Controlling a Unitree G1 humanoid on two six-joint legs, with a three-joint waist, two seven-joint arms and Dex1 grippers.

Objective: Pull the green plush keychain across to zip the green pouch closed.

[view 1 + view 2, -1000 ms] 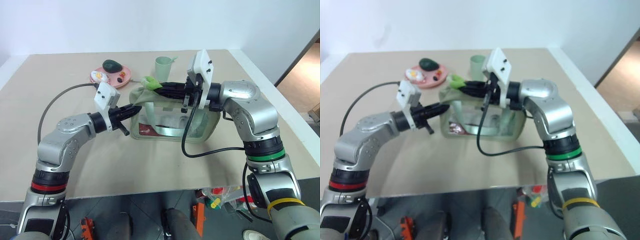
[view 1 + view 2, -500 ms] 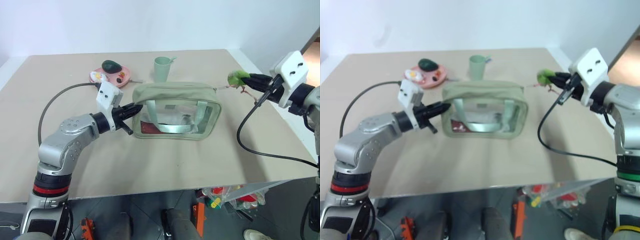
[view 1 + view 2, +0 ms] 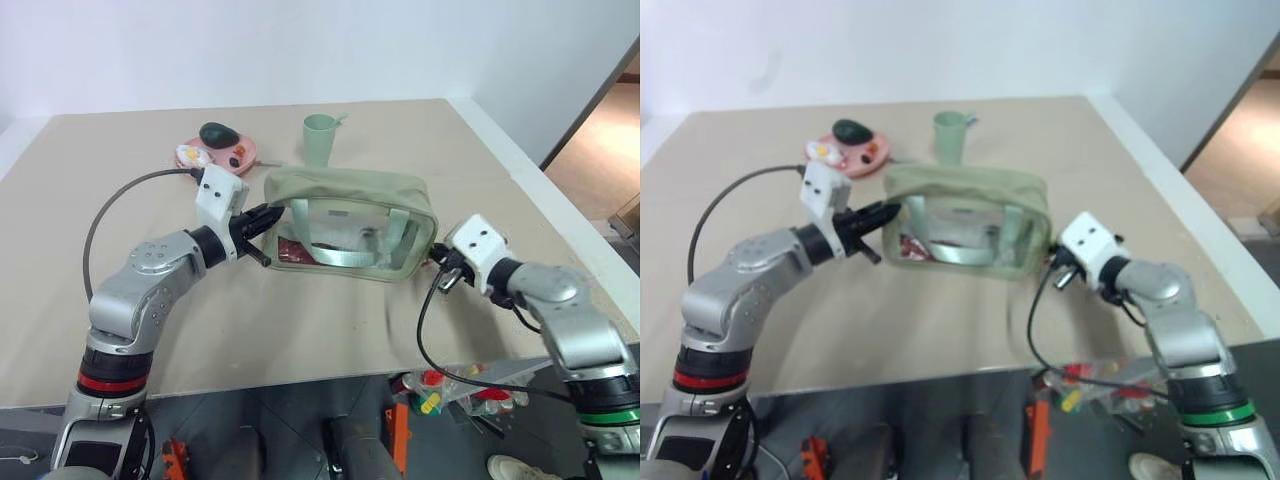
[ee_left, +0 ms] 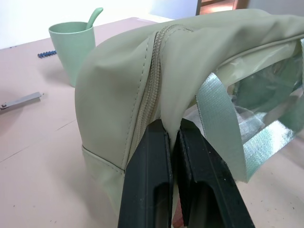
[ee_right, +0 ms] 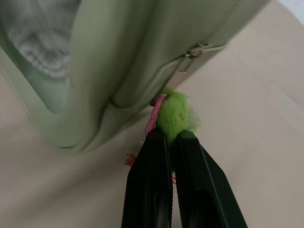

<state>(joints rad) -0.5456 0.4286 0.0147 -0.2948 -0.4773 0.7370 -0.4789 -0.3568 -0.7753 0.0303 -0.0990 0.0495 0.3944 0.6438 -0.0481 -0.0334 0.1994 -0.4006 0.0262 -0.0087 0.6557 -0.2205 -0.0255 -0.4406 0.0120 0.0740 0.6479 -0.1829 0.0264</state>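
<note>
Now the right gripper, low at centre right, is clamped on the green plush keychain beside the green pouch. Centre left, the left gripper reaches level, pinching that pouch's end.

A beige table carries the green pouch mid-frame, with a pink plate and pale green cup above it.

Lighting: bright, even, diffuse; soft faint shadows on table. Pale wall washed out. Right wrist view: pouch near lens soft, out of focus. Head views: right arm slightly blurred.
</note>
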